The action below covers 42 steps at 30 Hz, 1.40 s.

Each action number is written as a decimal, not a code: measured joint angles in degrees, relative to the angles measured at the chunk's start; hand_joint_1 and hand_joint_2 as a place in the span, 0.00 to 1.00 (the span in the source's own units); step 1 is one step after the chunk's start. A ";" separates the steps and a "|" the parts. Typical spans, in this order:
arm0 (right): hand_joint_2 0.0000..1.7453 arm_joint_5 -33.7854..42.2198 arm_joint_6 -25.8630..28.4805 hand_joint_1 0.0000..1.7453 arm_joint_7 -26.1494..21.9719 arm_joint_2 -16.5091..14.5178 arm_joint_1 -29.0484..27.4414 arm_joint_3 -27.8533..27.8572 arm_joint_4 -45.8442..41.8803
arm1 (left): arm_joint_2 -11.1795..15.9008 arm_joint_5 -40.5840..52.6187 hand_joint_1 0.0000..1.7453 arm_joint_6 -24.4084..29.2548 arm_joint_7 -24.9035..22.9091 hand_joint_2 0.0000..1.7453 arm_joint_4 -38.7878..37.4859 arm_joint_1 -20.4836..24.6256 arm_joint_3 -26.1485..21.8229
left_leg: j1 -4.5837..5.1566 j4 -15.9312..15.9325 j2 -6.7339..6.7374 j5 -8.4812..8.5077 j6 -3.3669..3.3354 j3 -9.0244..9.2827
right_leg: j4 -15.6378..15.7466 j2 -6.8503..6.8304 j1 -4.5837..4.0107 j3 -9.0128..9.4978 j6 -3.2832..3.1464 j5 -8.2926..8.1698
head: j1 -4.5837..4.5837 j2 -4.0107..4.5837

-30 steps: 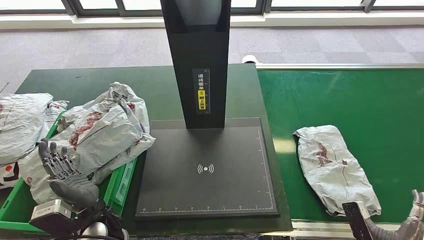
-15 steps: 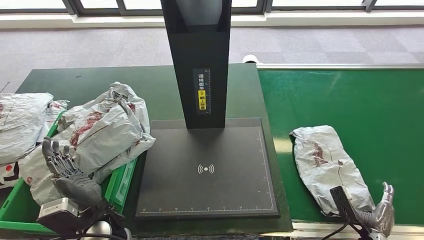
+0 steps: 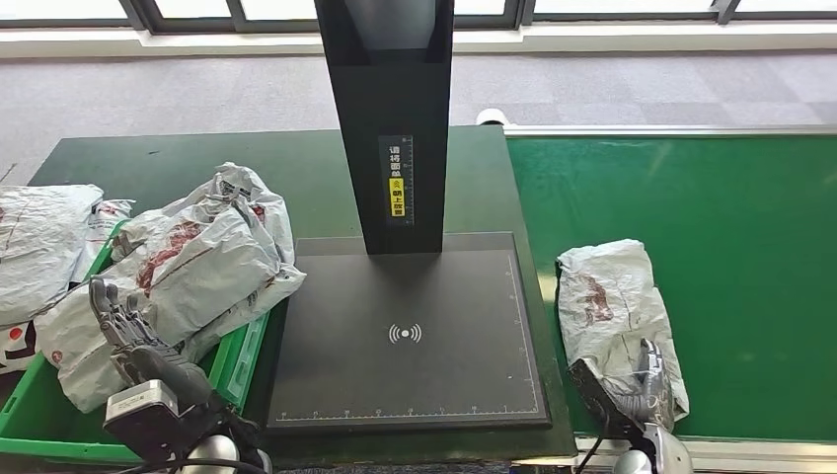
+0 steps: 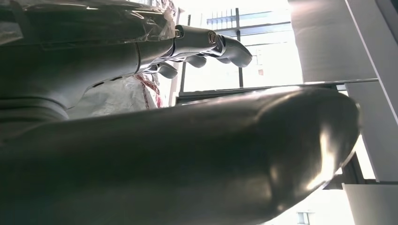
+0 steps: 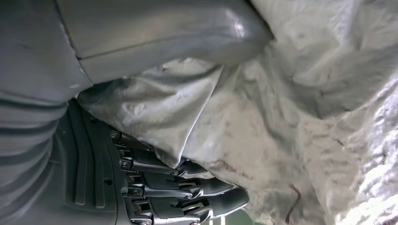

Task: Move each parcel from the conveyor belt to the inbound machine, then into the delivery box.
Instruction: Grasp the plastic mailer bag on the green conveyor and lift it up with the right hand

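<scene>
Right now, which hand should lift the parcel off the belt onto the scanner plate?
The right hand: its fingers already wrap the parcel. The left hand is over the green box.

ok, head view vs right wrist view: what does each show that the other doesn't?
Head view alone: the inbound machine with its black post, the green conveyor belt, the green delivery box piled with parcels, and the left hand with fingers spread, holding nothing, in front of that pile.

Right wrist view alone: the contact up close, thumb on one side of a fold of the grey parcel and the fingers on the other.

Both: the right hand at the near end of that parcel on the belt.
</scene>
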State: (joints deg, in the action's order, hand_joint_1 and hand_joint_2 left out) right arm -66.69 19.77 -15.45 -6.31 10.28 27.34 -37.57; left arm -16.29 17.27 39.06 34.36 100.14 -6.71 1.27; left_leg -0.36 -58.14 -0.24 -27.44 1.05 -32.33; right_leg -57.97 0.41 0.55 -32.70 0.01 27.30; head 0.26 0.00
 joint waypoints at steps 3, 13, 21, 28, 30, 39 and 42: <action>1.00 0.27 -0.40 1.00 0.00 -0.31 -0.08 -1.48 0.17 | 0.06 0.08 0.00 0.04 -0.29 0.00 -0.22 -0.04 0.37 | -0.01 0.00 0.02 0.00 0.00 0.01 | 0.00 0.01 -0.02 0.01 0.00 0.00 | 0.00 0.00; 1.00 10.01 -5.75 1.00 -5.44 -0.86 -2.87 -2.96 -5.07 | 0.06 0.72 0.00 -0.12 -1.10 0.00 -0.19 -1.96 0.54 | -0.02 -0.01 0.07 -0.03 -0.01 0.15 | 0.00 0.02 -0.02 0.14 0.00 0.00 | 0.00 0.00; 1.00 22.02 -10.75 1.00 -11.79 -3.15 -9.60 -3.17 -17.87 | 0.03 -0.11 0.00 -0.07 -0.02 0.00 -0.21 -3.29 0.54 | -0.01 0.00 -0.09 -0.03 0.00 0.00 | 0.00 -0.15 -0.02 0.06 -0.05 0.05 | 0.00 0.00; 1.00 36.13 -13.26 1.00 -22.43 -7.70 -18.16 -2.44 -39.31 | -0.37 0.10 0.00 0.33 0.72 0.00 0.48 -4.92 0.54 | -0.01 0.01 -0.14 -0.09 0.02 -0.11 | 0.00 -0.16 0.02 -0.02 -0.05 0.14 | 0.00 0.00; 1.00 38.12 -13.23 1.00 -24.15 -9.17 -20.66 -2.61 -46.39 | -0.48 0.09 0.00 0.27 0.99 0.00 0.85 -5.45 0.54 | -0.01 0.01 -0.14 -0.13 0.03 -0.11 | 0.00 -0.17 0.02 -0.01 -0.05 0.16 | -0.01 0.00; 1.00 39.01 -6.98 1.00 -24.76 -9.87 -28.03 -11.36 -63.26 | -0.70 0.00 0.00 -0.54 1.46 0.00 1.33 -6.09 0.54 | -0.01 0.01 -0.09 -0.18 0.00 -0.18 | 0.00 -0.17 0.02 0.04 -0.05 0.19 | 0.00 0.00; 1.00 37.25 -7.34 1.00 -24.70 -9.35 -28.96 -15.37 -64.93 | -0.80 0.00 0.00 -1.38 1.38 0.00 1.45 -6.13 0.54 | -0.01 0.01 -0.08 -0.20 0.02 -0.30 | 0.00 -0.14 0.01 0.11 -0.06 0.21 | 0.00 0.00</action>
State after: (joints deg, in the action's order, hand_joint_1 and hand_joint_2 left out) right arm -29.44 12.43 -40.16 -15.66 -18.68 11.97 -102.50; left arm -17.09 17.27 37.68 35.74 101.59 -12.83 1.81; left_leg -0.37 -58.13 -0.32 -27.64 1.07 -32.64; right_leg -57.96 0.27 0.57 -32.59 -0.05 27.51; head 0.26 0.00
